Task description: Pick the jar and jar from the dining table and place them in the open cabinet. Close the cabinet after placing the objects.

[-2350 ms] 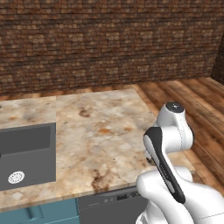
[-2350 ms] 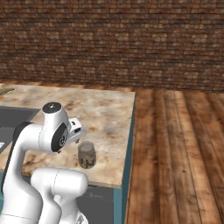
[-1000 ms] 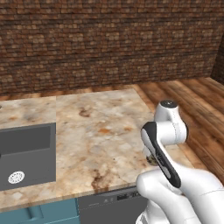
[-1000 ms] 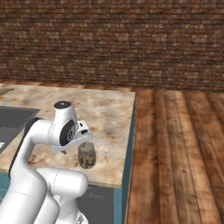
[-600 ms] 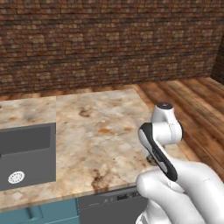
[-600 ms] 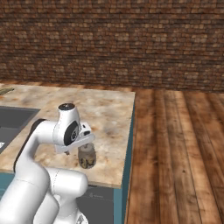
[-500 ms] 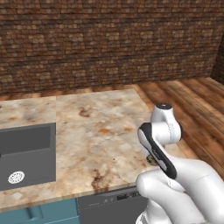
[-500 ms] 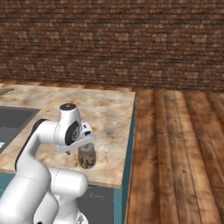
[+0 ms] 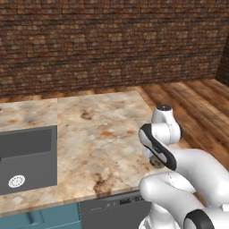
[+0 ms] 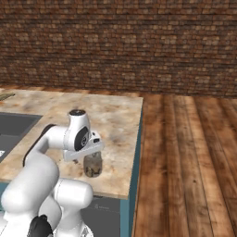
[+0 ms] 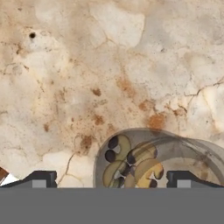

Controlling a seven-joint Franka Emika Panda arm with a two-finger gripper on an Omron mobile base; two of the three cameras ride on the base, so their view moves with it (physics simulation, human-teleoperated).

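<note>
Standing upright near the right front corner of the beige-brown marbled stone dining table, a wide, smoky grey translucent round jar is recorded, set back a little from both the front and right edges. Brownish, bean-shaped contents are seen through its top in the hand view. The two-finger gripper of the white arm is held directly above this jar, its jaws spread wide, with one dark fingertip to one side of the jar and the other over its top and no contact visible. In the left base view the jar is largely hidden behind the arm. A dark grey sink basin is set into the table toward its left side, well apart from the jar. A teal-blue cabinet front is noted below the right edge of the table.
</note>
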